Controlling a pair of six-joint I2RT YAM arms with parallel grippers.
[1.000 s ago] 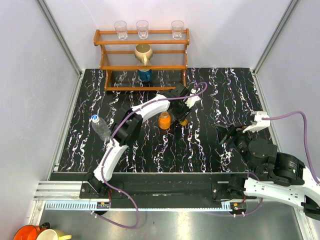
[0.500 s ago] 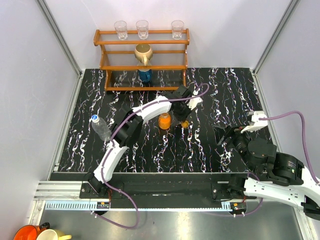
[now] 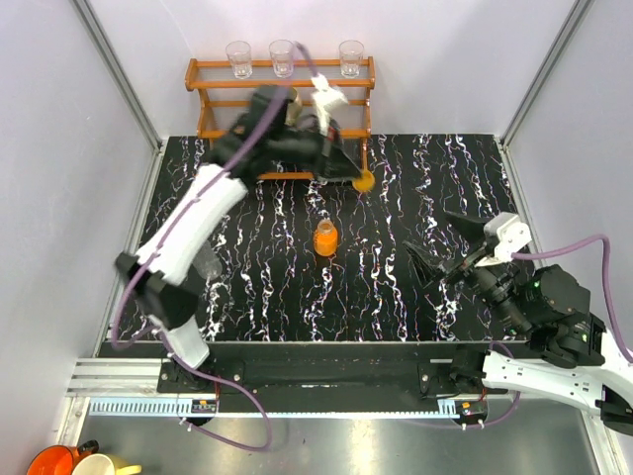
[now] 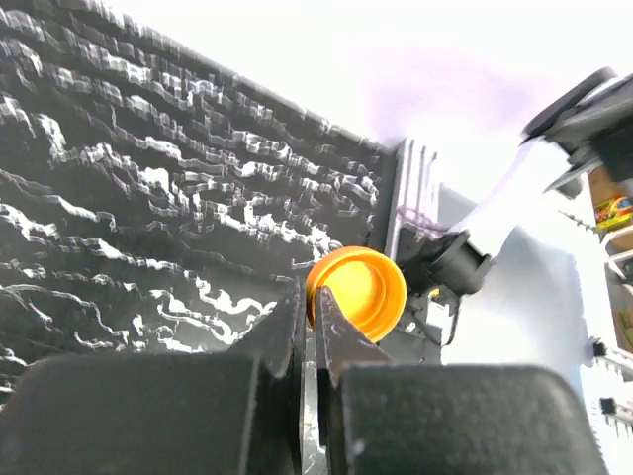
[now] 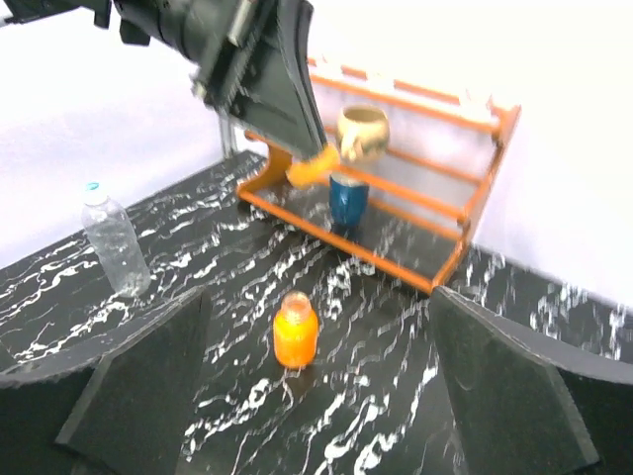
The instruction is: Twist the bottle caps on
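The left pincer (image 4: 309,305) is shut tight on the edge of the orange cap (image 4: 361,292). The cap is small, round and bright, and is held in the air just in front of the far wooden shelf (image 3: 282,86). The right pincer (image 3: 442,242) stands wide open and holds nothing, over the right of the table (image 3: 415,178). Mid-table, nearer than the cap, the small orange bottle (image 5: 295,332) stands upright, orange to its neck. At the left, the clear bottle (image 5: 116,247) wears its light-blue-rimmed cap (image 5: 92,190); whether anything is in it cannot be told.
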